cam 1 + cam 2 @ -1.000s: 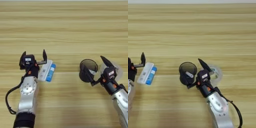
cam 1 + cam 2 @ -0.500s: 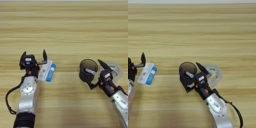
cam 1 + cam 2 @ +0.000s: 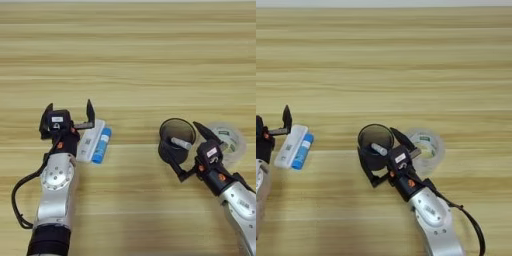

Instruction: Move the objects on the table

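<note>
The right gripper [image 3: 186, 151], fingers spread wide and holding nothing, straddles the black mesh cup [image 3: 176, 139]; closing off-centre could tip it onto the tape roll [image 3: 227, 141].

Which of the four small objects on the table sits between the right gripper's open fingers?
The black mesh cup: the right gripper straddles it, unlike the tape roll beside it.
</note>
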